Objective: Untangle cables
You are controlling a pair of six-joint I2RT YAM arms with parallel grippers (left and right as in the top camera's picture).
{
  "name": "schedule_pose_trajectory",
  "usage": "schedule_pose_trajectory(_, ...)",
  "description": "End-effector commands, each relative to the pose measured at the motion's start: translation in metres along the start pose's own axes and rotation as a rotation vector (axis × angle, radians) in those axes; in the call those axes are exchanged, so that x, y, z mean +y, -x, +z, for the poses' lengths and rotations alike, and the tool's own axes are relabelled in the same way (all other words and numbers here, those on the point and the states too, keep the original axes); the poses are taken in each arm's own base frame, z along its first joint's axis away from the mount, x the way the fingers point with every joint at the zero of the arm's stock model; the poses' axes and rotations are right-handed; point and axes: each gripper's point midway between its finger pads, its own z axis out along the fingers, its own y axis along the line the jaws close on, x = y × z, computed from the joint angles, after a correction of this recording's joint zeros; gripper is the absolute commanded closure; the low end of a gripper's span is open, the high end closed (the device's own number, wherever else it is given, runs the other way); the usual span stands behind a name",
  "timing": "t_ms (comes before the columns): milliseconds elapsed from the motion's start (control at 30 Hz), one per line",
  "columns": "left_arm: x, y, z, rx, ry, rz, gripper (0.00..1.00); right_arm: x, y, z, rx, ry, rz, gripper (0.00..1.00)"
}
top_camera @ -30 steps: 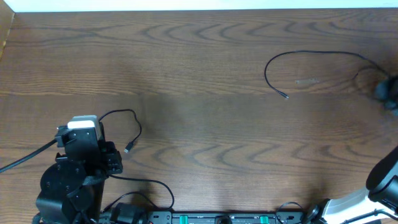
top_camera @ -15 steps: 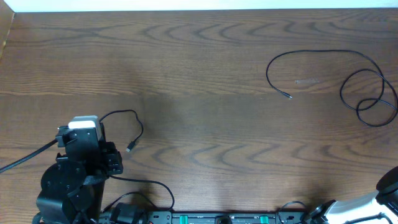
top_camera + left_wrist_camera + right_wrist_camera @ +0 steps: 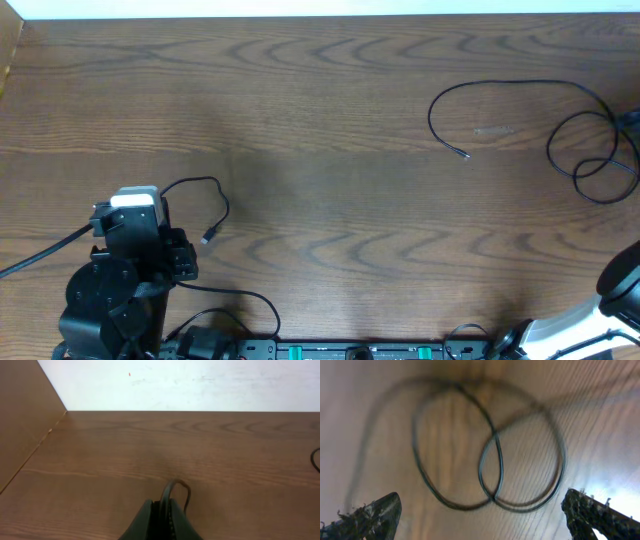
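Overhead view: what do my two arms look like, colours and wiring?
The left arm is black and blocky, with a white cap and a thick black cable running off the left edge. The right arm shows a black joint on a white link. Its fingers, in the wrist view, are dark and rough-edged.

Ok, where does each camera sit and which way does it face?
Overhead: above the table, facing straight down; the left arm and part of the right arm show.
Left wrist: high, facing across the table to a white wall; the left fingers, shut on a thin cable.
Right wrist: facing down on the looped cable; the right fingers, open.
Shared: overhead shows the looped cable too.
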Motion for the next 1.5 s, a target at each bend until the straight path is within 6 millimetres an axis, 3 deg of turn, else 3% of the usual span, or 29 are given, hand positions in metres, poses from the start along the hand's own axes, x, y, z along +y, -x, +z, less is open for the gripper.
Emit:
schedule_pose_trajectory(0,0.001,0.0,0.0,-0.001,0.006,-0.018,0.92,-0.012,-0.03,0.025,0.05,-0.044,0.051,0.01)
schedule_pose_trajectory(133,0.001,0.0,0.0,-0.001,0.006,-0.018,0.93,-0.022,-0.05,0.046,0.063,-0.049,0.04,0.01)
schedule_pose_trajectory(567,0.001,0.0,0.0,-0.001,0.005,-0.018,0.93,-0.04,-0.072,0.075,0.044,-0.034,0.032,0.01)
schedule_pose_trajectory(867,0.001,-0.005,0.0,0.017,0.007,-0.013,0.93,-0.04,-0.069,0.084,-0.012,-0.006,0.028,0.04)
schedule_pose_trajectory(967,0.001,-0.005,0.0,0.017,0.007,-0.013,0.92,-0.048,-0.064,0.084,-0.045,-0.048,0.028,0.08)
schedule_pose_trajectory(1300,0.001,-0.005,0.0,0.017,0.007,-0.014,0.92,-0.055,-0.063,0.09,-0.09,-0.057,0.001,0.42)
schedule_pose_trajectory(1367,0.001,-0.005,0.0,0.017,0.007,-0.014,0.92,-0.056,-0.064,0.091,-0.089,-0.057,0.001,0.63)
schedule_pose_trajectory(1433,0.001,-0.005,0.0,0.017,0.007,-0.014,0.93,-0.055,-0.064,0.091,-0.087,-0.054,0.001,0.98)
schedule_pose_trajectory(1467,0.001,-0.005,0.0,0.017,0.007,-0.014,0.93,-0.052,-0.066,0.091,-0.079,-0.035,0.0,0.99)
